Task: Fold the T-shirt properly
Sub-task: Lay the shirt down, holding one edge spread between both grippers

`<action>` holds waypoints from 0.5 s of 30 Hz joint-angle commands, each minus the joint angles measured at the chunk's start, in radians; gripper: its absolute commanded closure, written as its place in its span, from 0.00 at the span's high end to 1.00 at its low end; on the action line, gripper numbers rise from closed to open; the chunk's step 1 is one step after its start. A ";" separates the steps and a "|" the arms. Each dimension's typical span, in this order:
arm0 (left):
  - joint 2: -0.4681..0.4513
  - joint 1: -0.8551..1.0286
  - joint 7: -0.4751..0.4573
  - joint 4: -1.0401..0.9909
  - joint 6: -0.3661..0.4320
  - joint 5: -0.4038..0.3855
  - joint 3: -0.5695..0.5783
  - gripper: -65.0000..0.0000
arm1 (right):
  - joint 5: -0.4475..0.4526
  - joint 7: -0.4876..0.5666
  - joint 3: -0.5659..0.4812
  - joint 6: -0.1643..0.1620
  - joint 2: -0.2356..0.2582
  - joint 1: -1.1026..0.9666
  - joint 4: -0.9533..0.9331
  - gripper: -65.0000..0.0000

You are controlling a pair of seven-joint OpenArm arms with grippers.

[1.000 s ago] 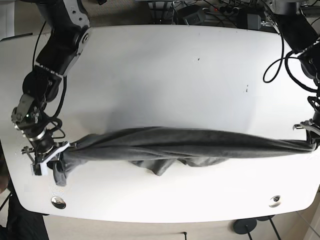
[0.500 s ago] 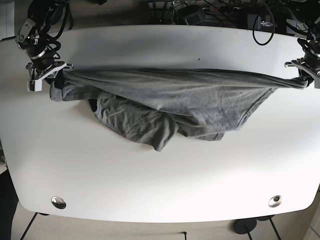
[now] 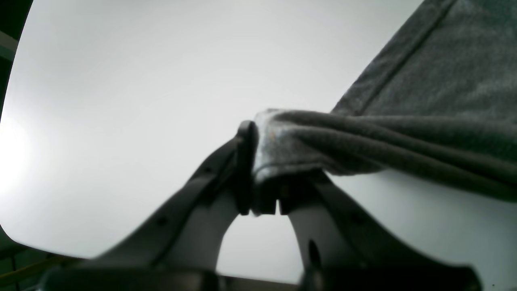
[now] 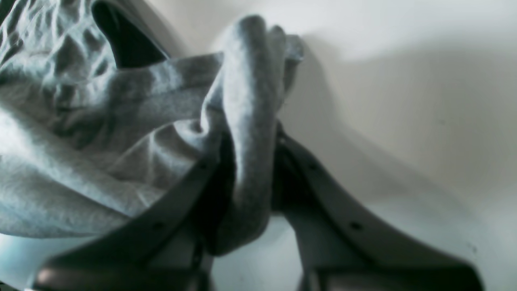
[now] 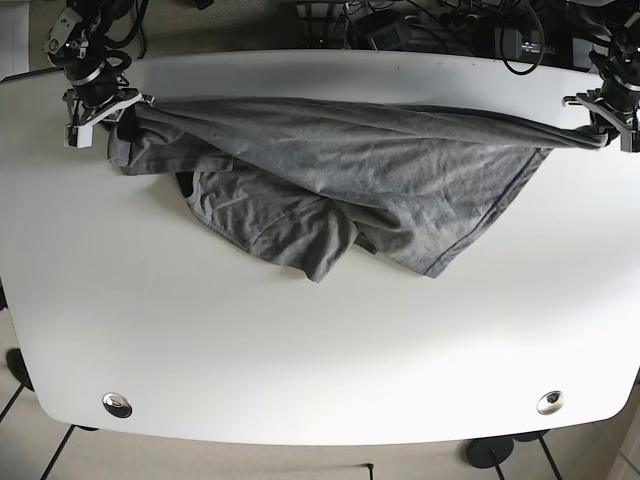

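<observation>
A grey T-shirt [image 5: 350, 170] is stretched across the far part of the white table [image 5: 300, 350], its lower part sagging in bunched folds toward the middle. My left gripper [image 5: 608, 128] at the far right edge is shut on one end of the T-shirt; the left wrist view shows the cloth [image 3: 363, 137] pinched between the jaws of the left gripper [image 3: 264, 202]. My right gripper [image 5: 100, 112] at the far left corner is shut on the other end; in the right wrist view the cloth [image 4: 246, 121] is bunched thickly in the right gripper [image 4: 246, 190].
Cables and equipment [image 5: 420, 25] lie beyond the table's far edge. Two round metal fittings sit near the front edge, one on the left [image 5: 117, 404] and one on the right [image 5: 549, 402].
Both grippers have carried the T-shirt from the middle of the table to the far edge. The cloth has spread out from a tight rope into a wider sheet.
</observation>
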 commanded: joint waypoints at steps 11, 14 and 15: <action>0.024 0.025 -0.018 0.059 -0.025 -0.018 0.072 0.62 | 0.013 0.025 0.006 0.006 0.013 -0.001 0.023 0.04; 0.025 0.025 -0.018 0.114 -0.027 -0.019 0.098 0.62 | 0.013 0.025 0.006 0.006 0.013 -0.001 0.023 0.04; 0.025 0.025 -0.018 0.137 -0.027 -0.019 0.105 0.62 | 0.013 0.025 0.006 0.006 0.013 -0.001 0.023 0.04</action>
